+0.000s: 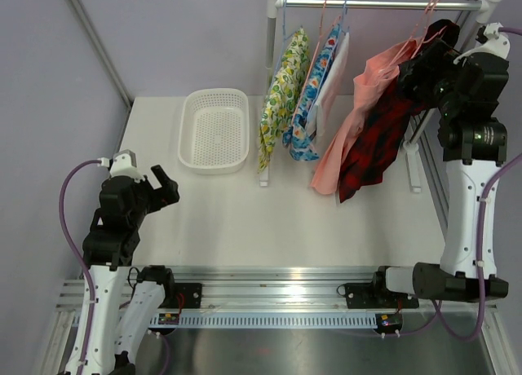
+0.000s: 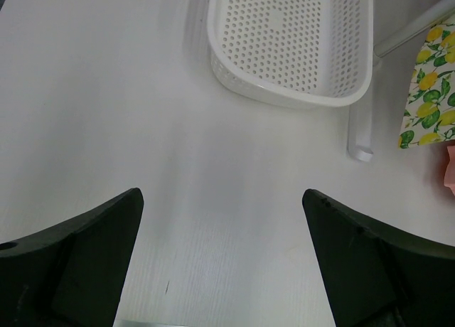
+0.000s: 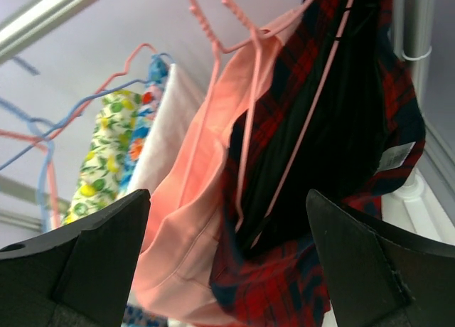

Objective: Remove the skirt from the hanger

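Note:
A red and black plaid skirt [image 1: 379, 138] hangs on a pink wire hanger [image 1: 426, 24] at the right end of the rail [image 1: 375, 3]. It hangs partly off the hanger, its lower part drooping. In the right wrist view the plaid skirt [image 3: 341, 128] and the hanger wire [image 3: 242, 178] fill the middle. My right gripper [image 1: 426, 65] is raised beside the skirt's top, open and empty [image 3: 227, 195], not touching the cloth. My left gripper [image 1: 165, 185] is open and empty [image 2: 222, 192], well above the table at the left.
A pink garment [image 1: 359, 114] hangs right against the skirt. A white one, a blue floral one [image 1: 314, 98] and a lemon-print one [image 1: 281, 98] hang further left. A white perforated basket [image 1: 214, 165] sits on the table left of the rack. Rack posts [image 1: 272, 49] stand at both ends.

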Available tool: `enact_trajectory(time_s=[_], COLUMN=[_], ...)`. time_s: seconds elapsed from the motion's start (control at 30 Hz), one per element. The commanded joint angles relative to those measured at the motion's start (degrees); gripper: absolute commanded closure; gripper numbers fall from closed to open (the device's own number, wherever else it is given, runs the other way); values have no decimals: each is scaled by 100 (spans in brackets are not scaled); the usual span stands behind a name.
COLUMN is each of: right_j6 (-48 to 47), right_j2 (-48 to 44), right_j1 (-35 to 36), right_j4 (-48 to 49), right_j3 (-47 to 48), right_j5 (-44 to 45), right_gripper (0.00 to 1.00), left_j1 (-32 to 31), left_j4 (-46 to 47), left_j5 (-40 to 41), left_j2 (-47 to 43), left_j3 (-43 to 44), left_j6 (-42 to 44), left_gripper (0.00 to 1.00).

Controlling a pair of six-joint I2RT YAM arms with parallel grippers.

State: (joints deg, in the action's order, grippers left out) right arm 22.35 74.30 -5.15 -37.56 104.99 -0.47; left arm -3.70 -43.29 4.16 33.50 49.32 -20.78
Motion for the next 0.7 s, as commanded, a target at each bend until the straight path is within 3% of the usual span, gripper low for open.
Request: enact_trajectory(time_s=[0.0, 0.2, 0.33, 0.67], right_j6=[-310, -486, -486, -477], right_j2=[312, 971, 1560, 2272], right_j1=[-4, 5, -4, -4], right_j4=[-84, -199, -454, -498], right_j3=[434, 1101, 1813, 2236], right_j5=[547, 943, 1014, 1022], right_gripper=[1, 2, 14, 20], left_j1=[-16, -16, -16, -16], left_j4=[154, 154, 180, 189], left_j5=[67, 41, -3, -21], left_j2=[17, -1, -19, -71], left_j3=[-28, -36, -45, -54], left_j6=[82, 91, 109, 109], left_gripper=[1, 2, 2, 2])
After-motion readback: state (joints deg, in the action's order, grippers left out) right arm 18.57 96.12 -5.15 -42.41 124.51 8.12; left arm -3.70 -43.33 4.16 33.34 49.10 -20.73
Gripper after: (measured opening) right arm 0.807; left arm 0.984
